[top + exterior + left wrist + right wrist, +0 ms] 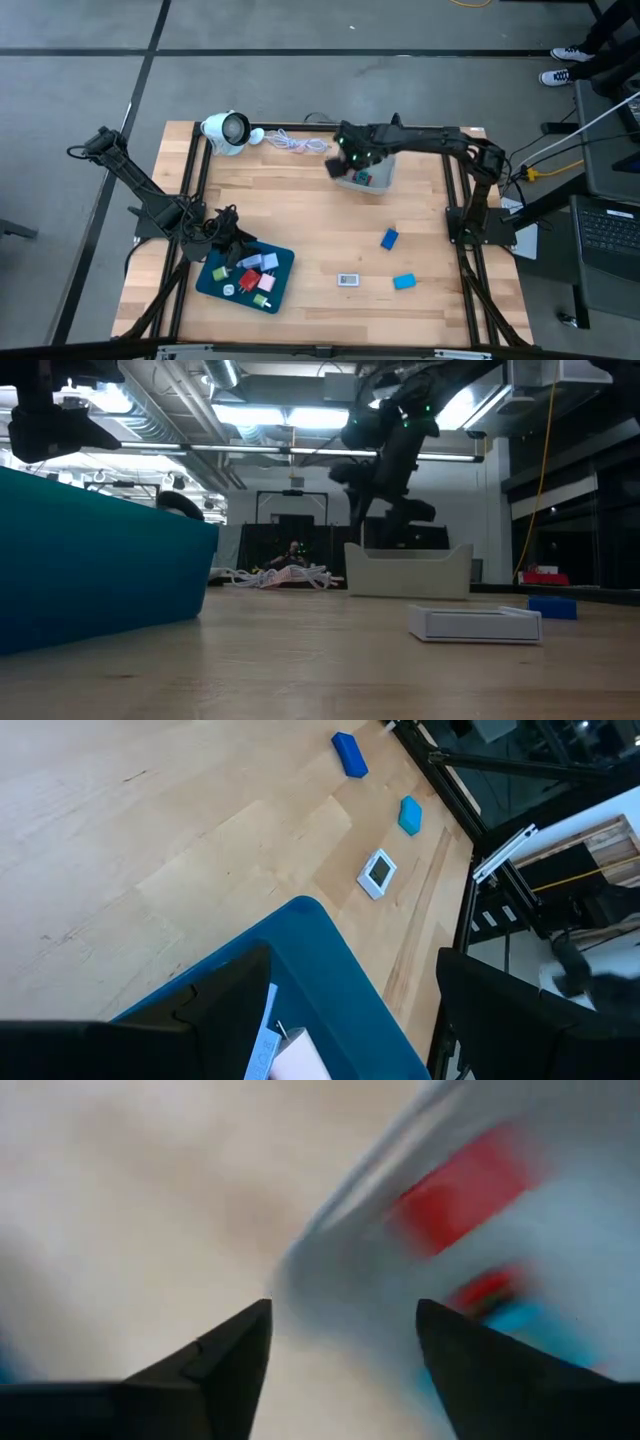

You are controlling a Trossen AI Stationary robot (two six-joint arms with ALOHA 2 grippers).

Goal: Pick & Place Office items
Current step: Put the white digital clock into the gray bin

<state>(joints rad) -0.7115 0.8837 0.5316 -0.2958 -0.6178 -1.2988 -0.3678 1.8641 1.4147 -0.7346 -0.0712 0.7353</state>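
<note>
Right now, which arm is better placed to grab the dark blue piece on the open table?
Right, probably. The dark blue piece lies on the right half of the table near that arm's base. The right gripper, open, hangs over the grey bin. The left gripper sits over the teal tray, farther off.

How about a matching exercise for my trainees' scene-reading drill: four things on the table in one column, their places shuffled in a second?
Things:
1. dark blue block
2. white flat piece with a dark window
3. right gripper
4. left gripper

Places:
A. over the teal tray's far edge
B. above the grey bin at the table's far side
C. bare wood, nearer the bin than the light blue block is
D. bare wood, between the tray and the light blue block

Pairs: 1-C, 2-D, 3-B, 4-A
</note>
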